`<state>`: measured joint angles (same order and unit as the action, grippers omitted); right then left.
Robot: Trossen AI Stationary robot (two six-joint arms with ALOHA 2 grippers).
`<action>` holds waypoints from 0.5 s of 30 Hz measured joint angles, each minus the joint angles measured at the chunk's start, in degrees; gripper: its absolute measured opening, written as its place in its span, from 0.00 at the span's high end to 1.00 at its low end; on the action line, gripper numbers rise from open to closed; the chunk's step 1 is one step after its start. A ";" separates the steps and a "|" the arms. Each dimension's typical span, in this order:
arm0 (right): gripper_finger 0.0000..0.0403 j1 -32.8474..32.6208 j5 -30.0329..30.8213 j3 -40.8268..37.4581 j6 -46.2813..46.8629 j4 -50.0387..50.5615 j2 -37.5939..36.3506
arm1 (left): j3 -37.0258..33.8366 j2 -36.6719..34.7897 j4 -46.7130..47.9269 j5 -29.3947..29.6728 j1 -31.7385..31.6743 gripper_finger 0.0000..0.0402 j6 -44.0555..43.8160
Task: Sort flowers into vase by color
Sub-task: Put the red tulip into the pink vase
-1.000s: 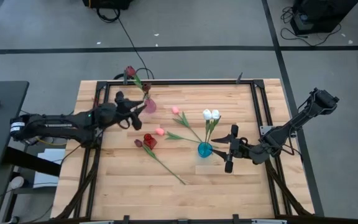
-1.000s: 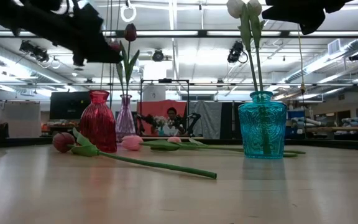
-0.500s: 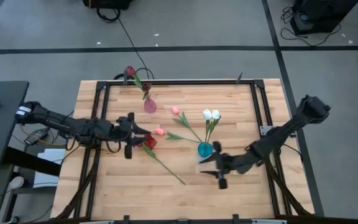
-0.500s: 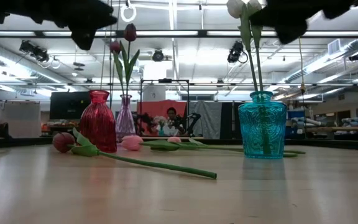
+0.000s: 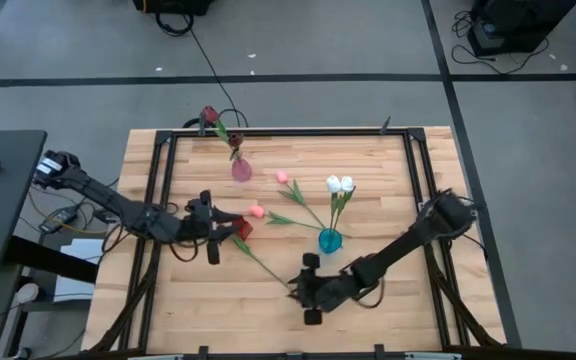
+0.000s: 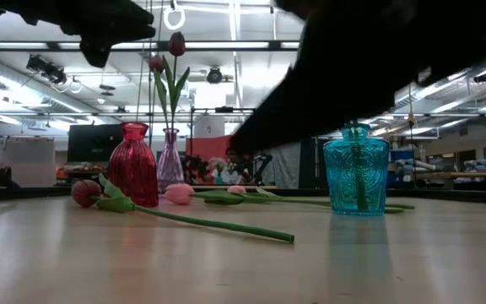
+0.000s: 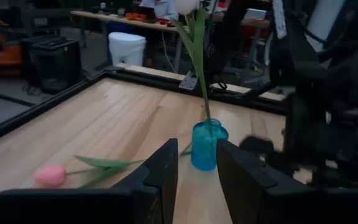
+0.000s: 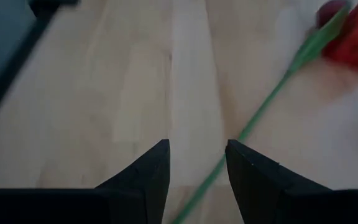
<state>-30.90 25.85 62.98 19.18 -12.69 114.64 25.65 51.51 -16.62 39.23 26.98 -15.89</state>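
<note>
A maroon tulip lies on the table with its head (image 5: 224,231) beside the red vase (image 5: 240,229). Its stem (image 5: 268,268) runs toward the near edge. My right gripper (image 5: 295,291) stands open at the stem's free end. In the right wrist view the stem (image 8: 260,112) passes close by one finger of my right gripper (image 8: 196,155); whether it touches I cannot tell. My left gripper (image 5: 223,224) is open and empty just left of the red vase, pointing right, with its fingers (image 7: 196,165) framing the blue vase (image 7: 205,144). That vase holds two white tulips (image 5: 340,184).
A pale purple vase (image 5: 240,170) at the far left holds maroon tulips (image 5: 210,116). Two pink tulips (image 5: 258,211) (image 5: 282,176) lie on the table between the vases. A black frame (image 5: 408,170) borders the wooden top. Bare wood lies along the near edge.
My right gripper has swept down from beside the blue vase, toward the table's near edge and left, to the free end of the lying tulip's stem. My left gripper has swung from the purple vase toward the near edge, ending beside the red vase and pointing right.
</note>
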 joint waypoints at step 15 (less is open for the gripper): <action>0.62 -2.24 9.55 5.64 13.75 8.51 8.52 | 0.00 1.81 -1.24 3.40 4.99 0.71 -7.29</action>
<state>-33.15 35.40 68.62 32.93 -4.19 123.15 25.65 53.32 -17.86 42.63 31.97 -23.18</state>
